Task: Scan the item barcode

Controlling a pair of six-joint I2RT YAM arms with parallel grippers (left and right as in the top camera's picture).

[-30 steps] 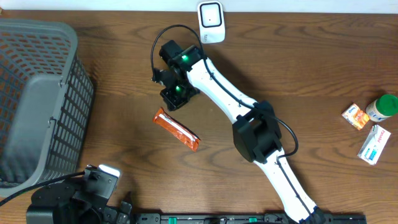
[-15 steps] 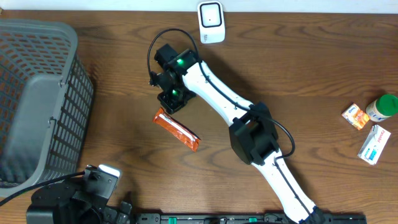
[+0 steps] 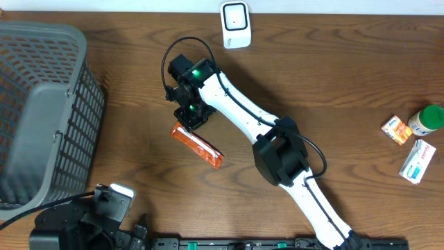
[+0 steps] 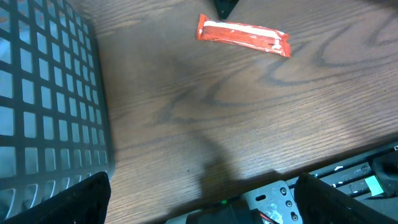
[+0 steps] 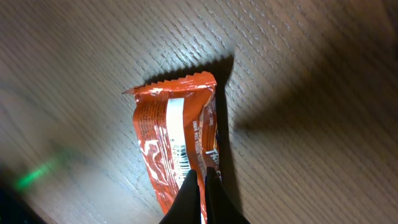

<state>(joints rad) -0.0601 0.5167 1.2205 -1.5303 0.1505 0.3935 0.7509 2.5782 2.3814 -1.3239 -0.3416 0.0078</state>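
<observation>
Since a second ago my right gripper (image 3: 189, 118) has slid down and left; the orange wrapper (image 3: 198, 145) has not shifted. I count one wrapper, one white scanner (image 3: 235, 23), one grey basket (image 3: 41, 104), and three small things at the far right: a green-capped bottle (image 3: 430, 118), an orange box (image 3: 396, 130) and a white box (image 3: 417, 161). The wrapper lies flat on the table (image 3: 333, 76). My right fingers (image 5: 191, 193), pressed together, overlap its upper-left end beside the white strip; I cannot tell whether they touch it. My left gripper (image 4: 205, 193) stands wide apart, well away from the wrapper.
</observation>
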